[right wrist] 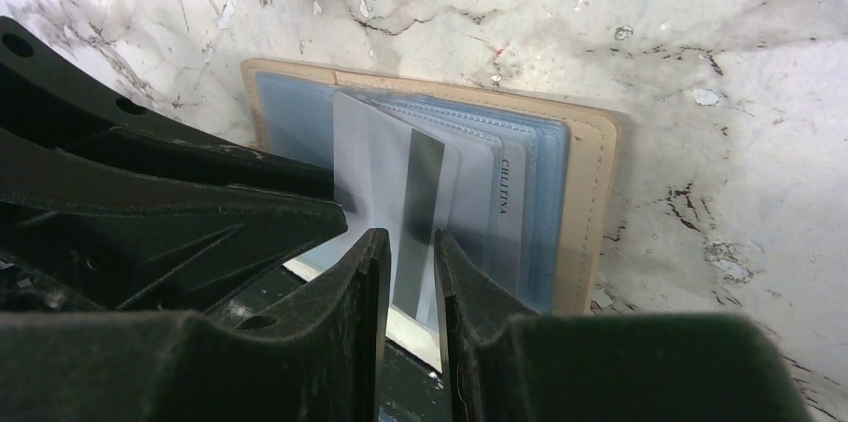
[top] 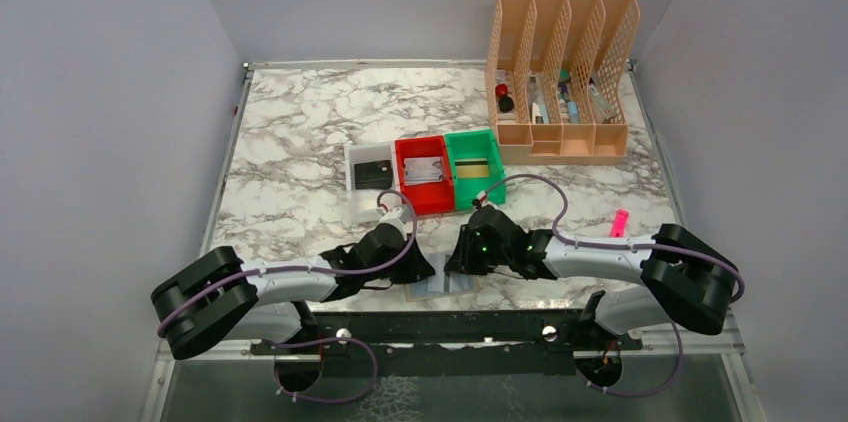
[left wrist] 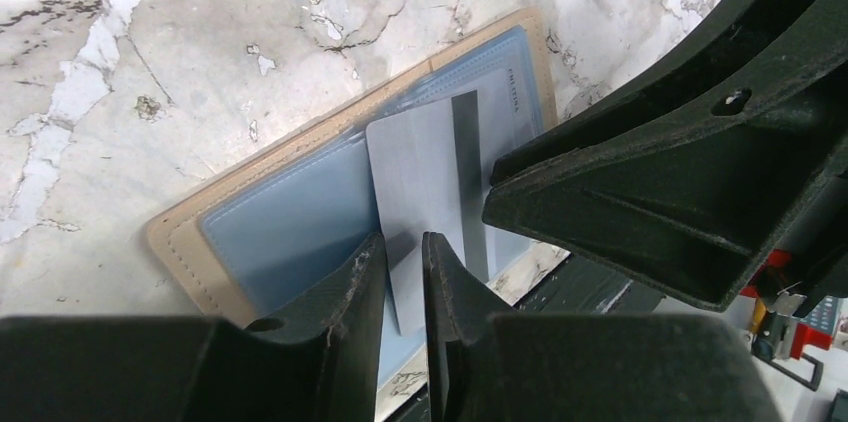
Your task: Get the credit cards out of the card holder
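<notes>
The card holder lies open at the near table edge, with a tan border and a blue-grey inside; it also shows in the right wrist view and the top view. A silvery grey credit card with a dark stripe sticks up out of its pockets. My left gripper stands over the card's near end, jaws a narrow gap apart. My right gripper faces it from the other side, jaws also a narrow gap apart, with the card's stripe showing between them. Another card stays pocketed.
A white tray holds a black card, a red tray a silvery card, and a green tray a gold card. A tan file rack stands at the back right. A pink object lies on the right.
</notes>
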`<state>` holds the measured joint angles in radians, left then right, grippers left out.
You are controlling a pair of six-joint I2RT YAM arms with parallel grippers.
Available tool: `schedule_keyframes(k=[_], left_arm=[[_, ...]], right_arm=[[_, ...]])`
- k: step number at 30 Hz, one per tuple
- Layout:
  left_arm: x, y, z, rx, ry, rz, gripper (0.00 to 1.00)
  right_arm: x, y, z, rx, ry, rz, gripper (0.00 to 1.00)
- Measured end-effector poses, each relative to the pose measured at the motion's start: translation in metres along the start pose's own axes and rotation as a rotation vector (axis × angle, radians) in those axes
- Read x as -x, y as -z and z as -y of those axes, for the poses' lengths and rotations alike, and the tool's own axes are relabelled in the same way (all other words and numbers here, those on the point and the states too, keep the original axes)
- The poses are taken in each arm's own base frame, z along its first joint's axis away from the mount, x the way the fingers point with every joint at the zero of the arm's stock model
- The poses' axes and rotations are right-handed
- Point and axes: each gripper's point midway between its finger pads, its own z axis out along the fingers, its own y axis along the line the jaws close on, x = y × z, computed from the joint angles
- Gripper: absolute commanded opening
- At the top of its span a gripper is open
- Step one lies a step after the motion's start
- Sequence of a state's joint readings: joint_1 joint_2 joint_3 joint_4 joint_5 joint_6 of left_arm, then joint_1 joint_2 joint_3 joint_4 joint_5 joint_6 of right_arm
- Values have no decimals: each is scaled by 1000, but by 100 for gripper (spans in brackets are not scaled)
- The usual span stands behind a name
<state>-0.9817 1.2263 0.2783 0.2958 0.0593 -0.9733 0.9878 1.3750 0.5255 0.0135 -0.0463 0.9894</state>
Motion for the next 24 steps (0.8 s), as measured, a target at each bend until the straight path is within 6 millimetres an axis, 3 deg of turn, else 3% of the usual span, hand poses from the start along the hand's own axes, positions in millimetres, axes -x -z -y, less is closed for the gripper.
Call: schedule_keyframes(k=[16, 24], left_arm=[[0, 8, -6, -32, 124, 65, 32], [0, 2, -8, -2, 117, 44, 24]], right_arm=[[1, -5, -4, 18, -25, 3, 27], [0, -5, -3, 17, -25, -1, 26]])
